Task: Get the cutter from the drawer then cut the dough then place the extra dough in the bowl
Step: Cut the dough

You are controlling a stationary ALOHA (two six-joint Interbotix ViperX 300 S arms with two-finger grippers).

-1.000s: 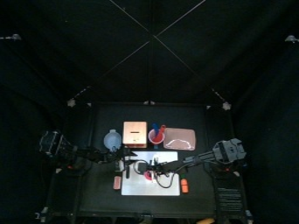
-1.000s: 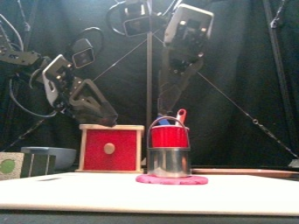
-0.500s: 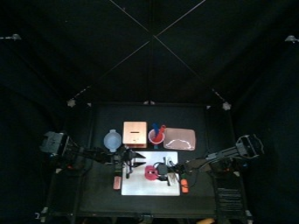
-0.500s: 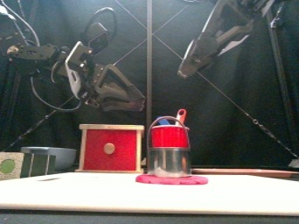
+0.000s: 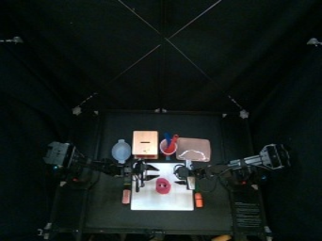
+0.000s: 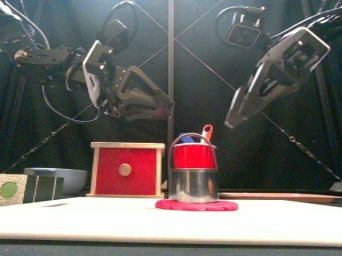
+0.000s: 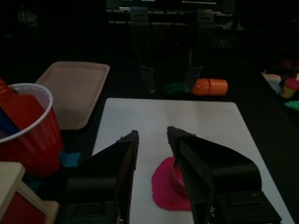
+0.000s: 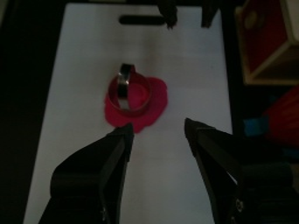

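The cutter [image 8: 128, 77] stood on the dough [image 8: 132, 107], midway between left fingers [image 7: 111, 171] and right fingers [image 8: 105, 166], both spread, hovering above

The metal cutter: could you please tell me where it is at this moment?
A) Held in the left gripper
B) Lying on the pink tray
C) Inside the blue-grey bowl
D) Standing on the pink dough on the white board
D: the cutter stands upright on the dough on the white board, while the left gripper and the right gripper hang open above it, holding nothing.
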